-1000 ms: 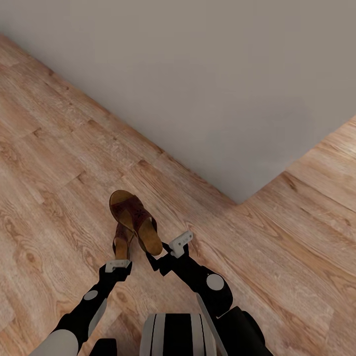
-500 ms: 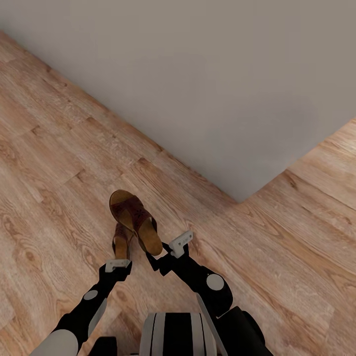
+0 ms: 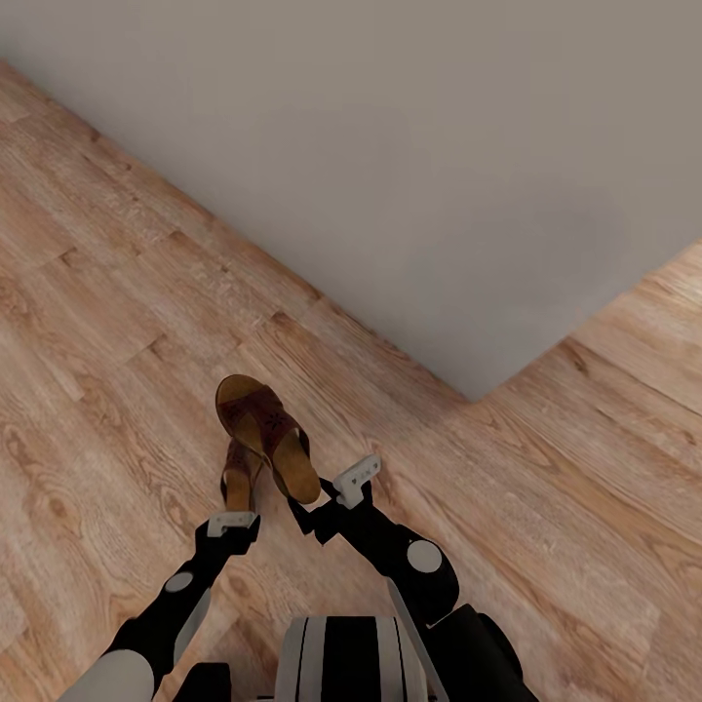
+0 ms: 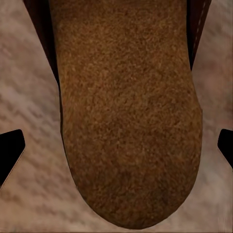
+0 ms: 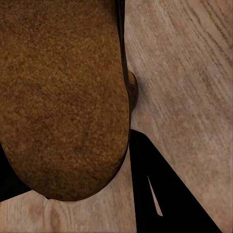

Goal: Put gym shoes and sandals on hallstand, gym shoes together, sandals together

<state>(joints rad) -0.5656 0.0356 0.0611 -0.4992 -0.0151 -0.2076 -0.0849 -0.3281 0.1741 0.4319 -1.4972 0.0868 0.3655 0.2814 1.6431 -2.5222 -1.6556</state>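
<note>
I have both sandals in front of me above the corridor floor: the left sandal lies lower and just behind the right sandal, which overlaps it. A wall runs beyond them, its corner ahead to my right.

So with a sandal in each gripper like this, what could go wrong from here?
Each sandal is pinched only at its heel end: the right gripper holds one sandal sticking far out, so it could swing or slip as the robot drives. The left gripper holds the other sandal, with the jaws wide of its footbed, so that hold may be loose. The two sandals overlap in the head view and may knock together. The wall corner is close ahead.
</note>
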